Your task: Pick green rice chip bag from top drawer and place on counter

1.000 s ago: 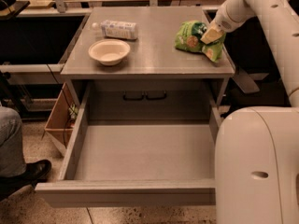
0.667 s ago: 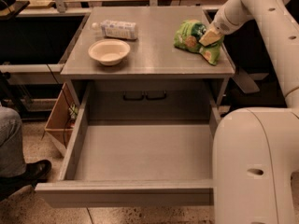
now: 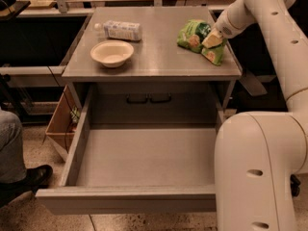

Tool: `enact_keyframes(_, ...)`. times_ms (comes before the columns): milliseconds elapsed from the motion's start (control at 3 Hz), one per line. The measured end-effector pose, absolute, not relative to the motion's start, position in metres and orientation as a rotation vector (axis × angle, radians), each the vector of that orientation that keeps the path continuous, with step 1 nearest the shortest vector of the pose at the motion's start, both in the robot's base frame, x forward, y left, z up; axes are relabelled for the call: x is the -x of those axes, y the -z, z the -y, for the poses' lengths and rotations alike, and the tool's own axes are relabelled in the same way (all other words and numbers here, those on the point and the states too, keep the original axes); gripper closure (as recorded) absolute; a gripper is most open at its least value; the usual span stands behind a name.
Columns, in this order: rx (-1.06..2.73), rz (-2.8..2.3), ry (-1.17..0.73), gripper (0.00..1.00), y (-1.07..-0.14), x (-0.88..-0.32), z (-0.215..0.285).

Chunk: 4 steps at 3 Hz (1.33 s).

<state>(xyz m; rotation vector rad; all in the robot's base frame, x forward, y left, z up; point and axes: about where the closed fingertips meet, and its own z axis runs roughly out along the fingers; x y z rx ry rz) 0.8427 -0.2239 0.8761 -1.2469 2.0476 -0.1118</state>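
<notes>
The green rice chip bag point(image 3: 195, 38) lies on the counter point(image 3: 159, 57) near its right edge. My gripper point(image 3: 212, 39) reaches in from the upper right and sits on the right end of the bag, covering part of it. The top drawer point(image 3: 144, 155) is pulled fully open below the counter, and its grey floor is bare.
A cream bowl point(image 3: 111, 53) stands at the counter's left front, with a white-and-blue carton point(image 3: 122, 31) lying behind it. My white arm and base point(image 3: 255, 172) fill the right side beside the drawer. A person's leg and shoe point(image 3: 17, 162) are at the left, by a wooden box point(image 3: 61, 124).
The gripper has stayed at the right end of the bag on the counter. The bag has shifted slightly left; the bowl, the carton and the drawer have not moved.
</notes>
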Motion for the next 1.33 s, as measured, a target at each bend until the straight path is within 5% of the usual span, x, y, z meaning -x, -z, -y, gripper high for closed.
enact_keyframes(333, 1.247, -2.042, 0.058, 0.00, -0.877, -0.838, 0.220)
enact_keyframes(1333, 1.060, -2.026, -0.068, 0.00, -0.952, -0.735, 0.339)
